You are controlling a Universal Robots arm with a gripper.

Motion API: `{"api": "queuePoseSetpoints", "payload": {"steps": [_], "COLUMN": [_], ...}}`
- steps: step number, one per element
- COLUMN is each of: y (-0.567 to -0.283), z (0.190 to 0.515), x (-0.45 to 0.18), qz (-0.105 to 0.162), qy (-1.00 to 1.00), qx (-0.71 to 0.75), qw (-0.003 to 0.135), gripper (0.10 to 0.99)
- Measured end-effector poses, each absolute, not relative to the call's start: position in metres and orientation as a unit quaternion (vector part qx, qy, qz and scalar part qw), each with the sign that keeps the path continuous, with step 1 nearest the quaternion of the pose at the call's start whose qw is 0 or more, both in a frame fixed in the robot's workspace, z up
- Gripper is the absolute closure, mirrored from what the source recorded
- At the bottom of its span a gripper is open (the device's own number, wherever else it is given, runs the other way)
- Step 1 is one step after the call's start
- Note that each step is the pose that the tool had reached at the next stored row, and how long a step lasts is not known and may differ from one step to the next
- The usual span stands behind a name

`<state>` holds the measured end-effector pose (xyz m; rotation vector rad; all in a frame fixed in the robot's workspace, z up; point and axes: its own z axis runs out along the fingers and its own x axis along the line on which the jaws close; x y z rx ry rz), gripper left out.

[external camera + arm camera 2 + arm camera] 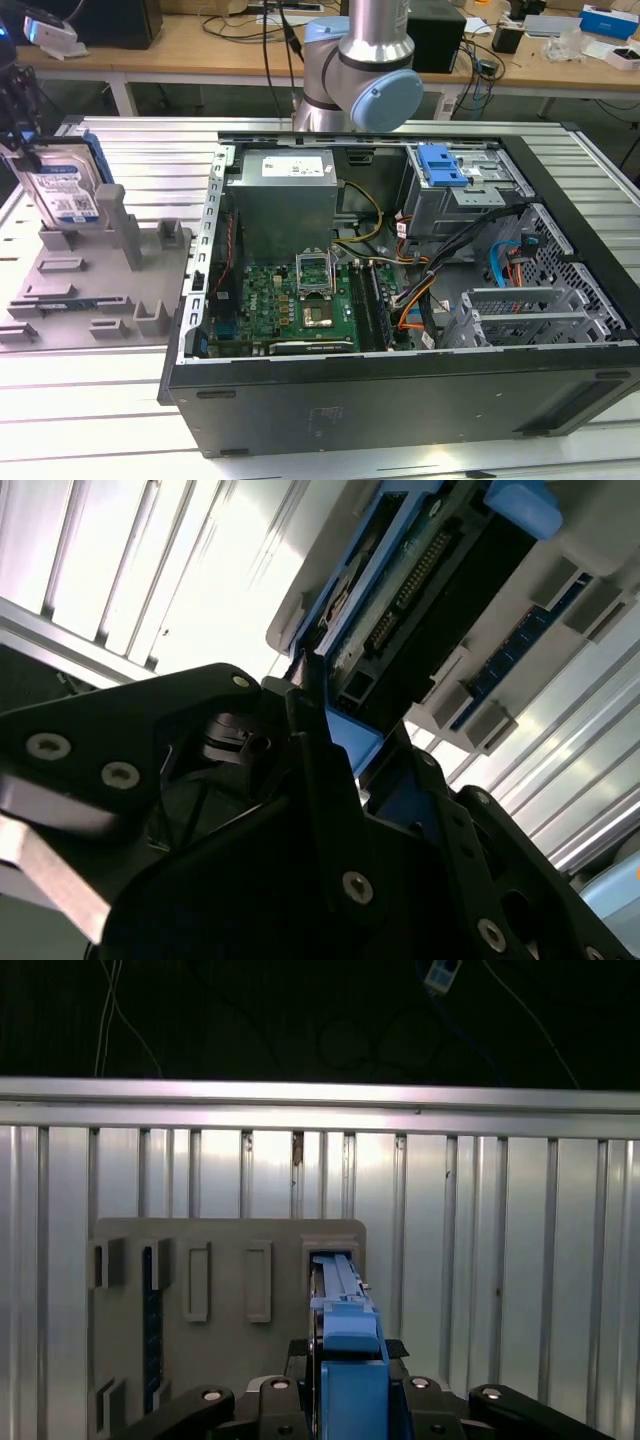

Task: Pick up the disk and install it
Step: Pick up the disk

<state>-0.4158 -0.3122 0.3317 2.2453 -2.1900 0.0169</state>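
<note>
Currently, the gripper point(350, 1365) is clamped on the blue-framed edge of the disk point(345, 1305), as both wrist views show. The disk stands on edge, slightly tilted, at a slot of the grey holder point(110, 290) on the ribbed aluminium table point(150, 160), at the exterior view's left. Farther off, toward the exterior view's right and well apart from the disk, lies the open computer case point(400, 400).

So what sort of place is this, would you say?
Probably a robotics lab or test bench: a grey robot arm rises behind an open black desktop computer case on a ribbed aluminium table, with cluttered wooden desks beyond.
</note>
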Motion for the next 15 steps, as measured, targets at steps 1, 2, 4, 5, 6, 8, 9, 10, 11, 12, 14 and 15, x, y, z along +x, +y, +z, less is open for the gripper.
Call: {"api": "queuePoseSetpoints", "payload": {"steps": [1,2,4,5,6,8,9,10,11,12,14,15], "y": [-0.312,-0.312,-0.312,-0.312,-0.312,-0.312,-0.312,-0.312,-0.312,-0.312,-0.312,-0.312], "z": [0.335,0.339,0.349,0.352,0.356,0.368,0.373,0.381,0.393,0.401,0.419,0.423], "x": [-0.416,-0.416,-0.416,-0.416,-0.416,-0.416,-0.416,-0.416,-0.416,-0.416,-0.416,-0.416], "qz": [0.005,0.005,0.004,0.004,0.004,0.004,0.004,0.004,0.004,0.004,0.004,0.004], "qy": [-0.698,-0.698,-0.698,-0.698,-0.698,-0.698,-0.698,-0.698,-0.698,-0.698,-0.698,-0.698], "qx": [0.716,0.716,0.716,0.716,0.716,0.716,0.716,0.716,0.716,0.716,0.716,0.716], "qw": [0.002,0.002,0.001,0.001,0.001,0.001,0.001,0.001,0.001,0.001,0.001,0.001], "gripper": [0.722,0.722,0.722,0.722,0.722,0.722,0.722,0.722,0.722,0.722,0.722,0.722]}}
